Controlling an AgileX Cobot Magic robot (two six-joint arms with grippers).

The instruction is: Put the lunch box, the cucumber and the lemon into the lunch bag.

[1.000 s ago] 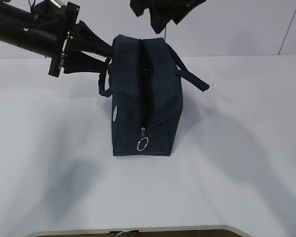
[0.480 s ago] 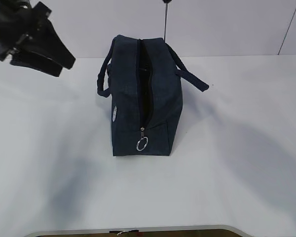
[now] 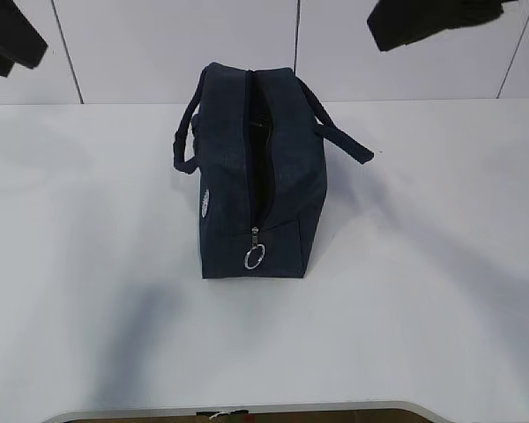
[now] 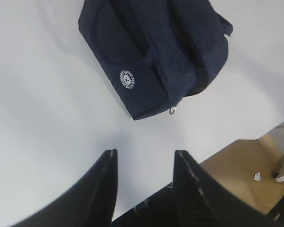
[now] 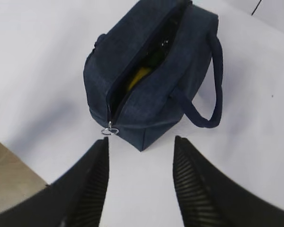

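While the lunch bag point(image 3: 251, 176) stands mid-table point(image 3: 423, 308) amid bare surface, left gripper point(image 4: 144, 163) and right gripper point(image 5: 141, 151) hang parted, empty.

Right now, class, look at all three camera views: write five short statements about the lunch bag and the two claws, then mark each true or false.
1. The lunch bag stands upright on the table. True.
2. Its zipper is fully closed. False: the top gapes open.
3. Something yellow, probably the lemon, shows inside the bag. True.
4. The left claw grips a bag handle. False: it is open and empty, above the table.
5. The right claw holds the cucumber. False: it is open and empty.
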